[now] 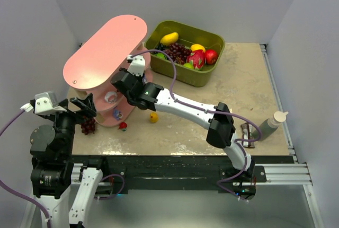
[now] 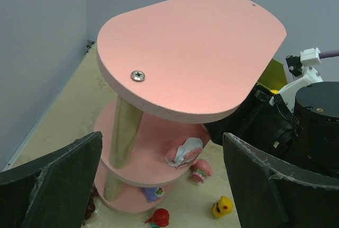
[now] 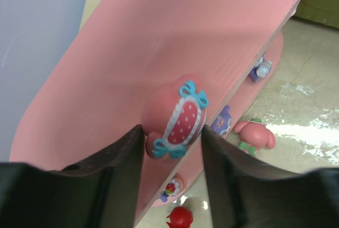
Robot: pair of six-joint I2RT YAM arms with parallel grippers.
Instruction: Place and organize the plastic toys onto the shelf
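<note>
Fingers (image 3: 122, 169) of the right gripper (image 3: 172, 130) stood one on each side of a pink figurine (image 3: 180, 119) with a red dotted bow trimmed in blue. It sat on the middle board of the pink three-tier shelf (image 3: 95, 79), near that board's edge. Both fingers lay very close against the figurine, but the wrist view did not show whether they pinched it or had slack around it. The left gripper (image 2: 163, 143) hung beside the shelf's near end with its fingers spread wide and nothing between them.

The job looked roughly half done. Besides the figurine on the middle board, one purple toy (image 3: 260, 70) and a second purple toy (image 3: 222, 119) stood on the bottom board. A small white and purple toy (image 3: 170, 188) sat at that board's rim. No toy showed on the top board (image 1: 106, 47). On the table (image 1: 233, 79), close to the shelf's foot, three lay unplaced: a pink toy with green (image 3: 253, 135), a red toy (image 1: 123, 126) and a yellow toy (image 1: 153, 117). Others may have been hidden behind the arm or the boards. A dark grape bunch (image 1: 88, 125) by the left gripper and the fruits in the olive bin (image 1: 190, 77) were no part of the job. By this reading, the three on the table needed lifting onto the shelf, and the fuller bottom board might have wanted thinning out.
</note>
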